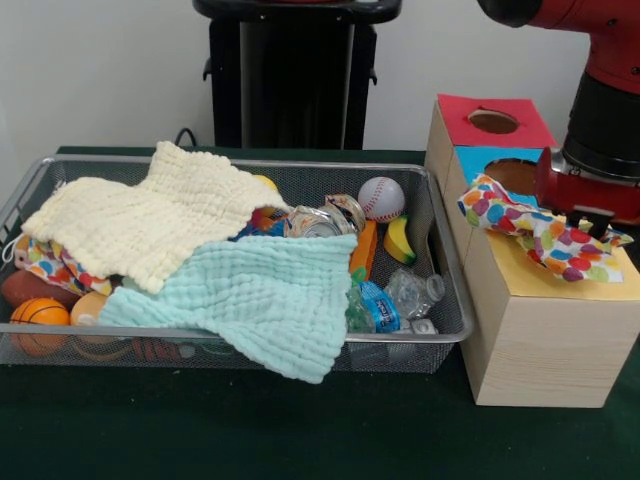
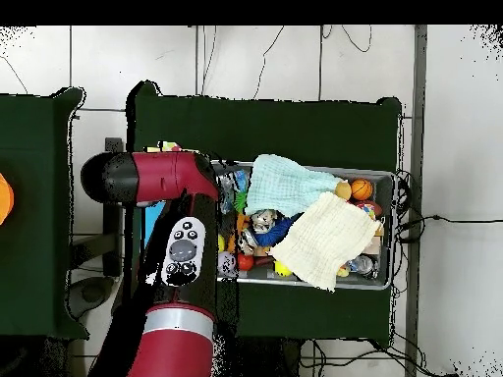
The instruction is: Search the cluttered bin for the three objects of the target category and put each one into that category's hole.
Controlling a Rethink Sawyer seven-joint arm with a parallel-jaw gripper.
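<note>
Holding a dotted cloth [image 1: 540,232] draped over the yellow-faced box [image 1: 548,330] near the tabletop's [image 1: 250,430] right edge, the end effector [image 1: 585,215] risks releasing off-centre, since the hole lies hidden beneath fabric beside the bin [image 1: 440,250].

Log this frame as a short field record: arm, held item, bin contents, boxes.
arm: over the boxes, gripper above the yellow box
held item: dotted cloth draped beneath the gripper; jaws hidden
bin: cream cloth, mint cloth, baseball, banana, bottle
other dotted fabric: at the bin's left edge
</note>
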